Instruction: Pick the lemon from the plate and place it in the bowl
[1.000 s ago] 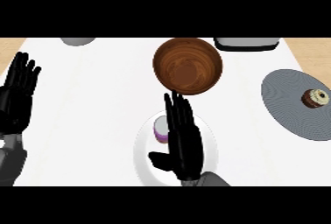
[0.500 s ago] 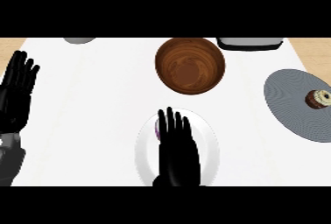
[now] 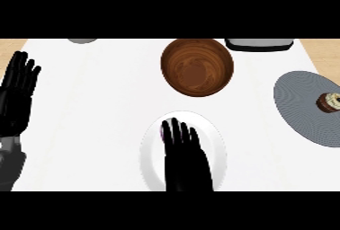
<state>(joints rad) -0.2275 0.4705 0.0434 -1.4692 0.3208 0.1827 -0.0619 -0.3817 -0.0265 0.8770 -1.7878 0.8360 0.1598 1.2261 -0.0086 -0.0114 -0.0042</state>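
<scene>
Lying flat over the white plate (image 3: 216,134), the right robot hand (image 3: 186,159) came up from the bottom edge w/ its fingers straight & close together, pointing up toward the brown bowl (image 3: 198,66). It was open, not curled round anything. Just at the fingertips, on the plate's top-left part, a tiny purple bit (image 3: 163,130) peeked out from under the hand. Most of it was hidden, so I couldn't tell what it was, & no yellow lemon could be seen on the plate. The robot hand covered the middle of the plate, w/ white rim showing on both sides.

The bowl sat right above the plate on the white surface (image 3: 100,99), near it but not touching. It looked like dark wood inside & had nothing in it.

Far left of the plate, the left robot hand (image 3: 16,96) was resting by the edge, fingers up & straight, open too, w/ its grey forearm (image 3: 10,164) below it.

Right of the plate & well apart from it was a grey plate (image 3: 302,108), cut off by the edge. A small round brown & cream thing (image 3: 328,101) sat on it; can't say what it was.

Up past the bowl, at the top edge, was a grey & dark box-like thing (image 3: 259,43) on the right, & a small grey round thing (image 3: 82,40) more to the left, both only partly in view.
</scene>
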